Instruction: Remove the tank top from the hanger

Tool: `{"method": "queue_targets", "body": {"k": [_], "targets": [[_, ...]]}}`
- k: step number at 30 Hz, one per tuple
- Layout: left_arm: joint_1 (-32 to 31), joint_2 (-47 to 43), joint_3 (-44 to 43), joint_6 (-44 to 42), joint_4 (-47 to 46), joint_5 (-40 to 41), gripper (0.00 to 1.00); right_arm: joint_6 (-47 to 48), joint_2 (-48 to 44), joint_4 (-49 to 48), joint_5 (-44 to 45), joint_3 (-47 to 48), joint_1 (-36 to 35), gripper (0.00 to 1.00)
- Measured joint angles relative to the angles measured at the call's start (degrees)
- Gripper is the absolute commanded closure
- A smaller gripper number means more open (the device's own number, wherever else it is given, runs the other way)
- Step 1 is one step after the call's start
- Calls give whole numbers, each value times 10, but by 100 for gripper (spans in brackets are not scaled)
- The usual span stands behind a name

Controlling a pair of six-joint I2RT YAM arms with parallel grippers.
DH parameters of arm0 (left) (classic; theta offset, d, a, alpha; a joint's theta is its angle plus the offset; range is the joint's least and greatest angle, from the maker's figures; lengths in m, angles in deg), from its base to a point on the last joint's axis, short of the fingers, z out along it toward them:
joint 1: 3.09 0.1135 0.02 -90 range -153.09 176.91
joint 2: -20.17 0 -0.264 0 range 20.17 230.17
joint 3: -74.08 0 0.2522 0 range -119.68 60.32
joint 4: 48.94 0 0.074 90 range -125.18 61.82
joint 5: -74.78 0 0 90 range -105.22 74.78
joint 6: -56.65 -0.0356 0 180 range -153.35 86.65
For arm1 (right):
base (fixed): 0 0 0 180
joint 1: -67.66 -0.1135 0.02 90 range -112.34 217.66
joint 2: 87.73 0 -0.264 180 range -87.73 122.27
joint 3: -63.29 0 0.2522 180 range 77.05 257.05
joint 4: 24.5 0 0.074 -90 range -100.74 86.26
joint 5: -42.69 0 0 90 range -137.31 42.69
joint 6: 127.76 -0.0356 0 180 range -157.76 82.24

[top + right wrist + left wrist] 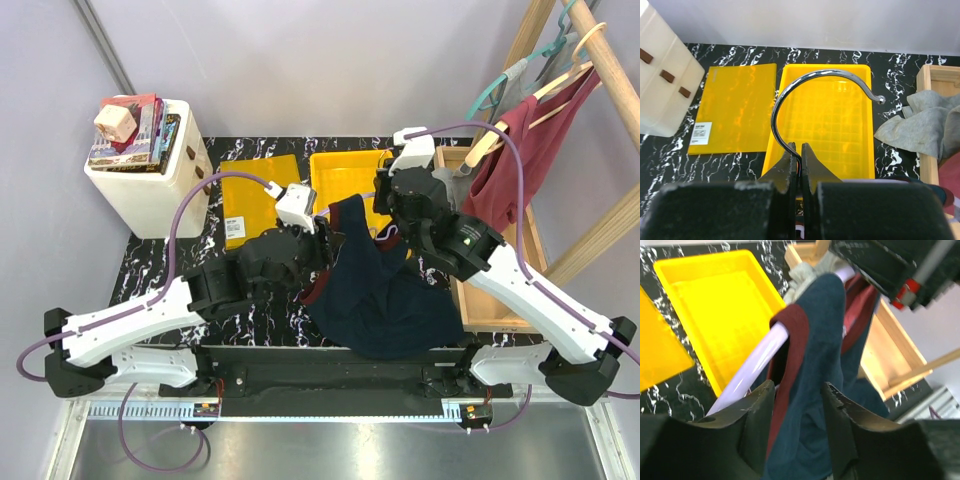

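Observation:
A navy tank top [385, 295] with maroon trim hangs from a pale hanger and spills onto the table between the arms. In the right wrist view my right gripper [800, 150] is shut on the stem of the hanger's chrome hook [810, 82], above the yellow tray. In the top view the right gripper [390, 215] is at the garment's top. My left gripper [797, 390] stands open astride the tank top [820, 340]; loose navy cloth and the maroon strap edge fill the gap. The pale hanger arm [757, 362] runs past the left finger. The left gripper [312, 265] is at the garment's left edge.
A yellow tray [335, 165] and a flat yellow lid [255, 195] lie behind the arms. A white box [150, 190] stacked with books stands far left. At right are a wooden crate [500, 300], a grey cloth [925, 125] and a wooden rack holding a maroon top [525, 150].

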Motion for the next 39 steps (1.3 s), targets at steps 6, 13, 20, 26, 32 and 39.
{"method": "queue_targets", "body": {"k": [6,13,20,26,32,39], "targets": [[0,16,-3,-23,-44,26,73,-13,-17,0,-19,-4,0,100],[0,32,-7,-47,-65,34,100,-21,-20,2,-31,-14,0,100],[0,-16,0,-69,-61,38,100,-30,-49,5,-16,-52,0,100],[0,-156,66,-77,-72,84,100,-54,-94,10,47,-94,0,100],[1,-266,160,-57,-78,98,100,-98,-149,-10,117,-113,0,100],[0,-291,195,-51,-83,83,100,-134,-162,-79,151,-112,0,100]]}}
